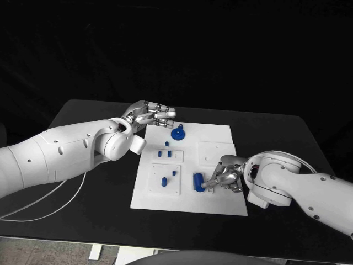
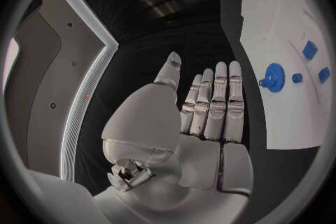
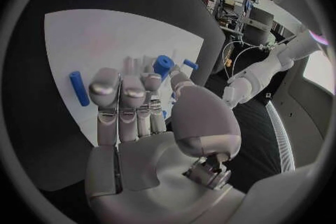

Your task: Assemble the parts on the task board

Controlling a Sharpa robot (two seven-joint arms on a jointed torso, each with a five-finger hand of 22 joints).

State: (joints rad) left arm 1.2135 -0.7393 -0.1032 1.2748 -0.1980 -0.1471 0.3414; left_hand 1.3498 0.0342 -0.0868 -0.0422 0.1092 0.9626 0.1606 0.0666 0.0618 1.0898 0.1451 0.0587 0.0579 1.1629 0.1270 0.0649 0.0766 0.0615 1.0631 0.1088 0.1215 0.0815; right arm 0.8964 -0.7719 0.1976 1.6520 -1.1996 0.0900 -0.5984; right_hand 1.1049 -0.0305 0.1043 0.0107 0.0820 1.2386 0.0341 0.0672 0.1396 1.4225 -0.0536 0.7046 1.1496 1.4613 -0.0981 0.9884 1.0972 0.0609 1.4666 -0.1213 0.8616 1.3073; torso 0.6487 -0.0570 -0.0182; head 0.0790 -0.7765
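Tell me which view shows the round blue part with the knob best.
The left wrist view: the round blue part sits unobstructed on the task board, its ring face and centre knob plain. The head view shows it small, beyond the left hand fingers. In the right wrist view I cannot pick it out with confidence.

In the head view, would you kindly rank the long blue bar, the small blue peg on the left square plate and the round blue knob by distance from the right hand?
1. The long blue bar, right beside the right hand.
2. The small blue peg, on the left square plate.
3. The round blue knob, at the board's far end, by the left hand.
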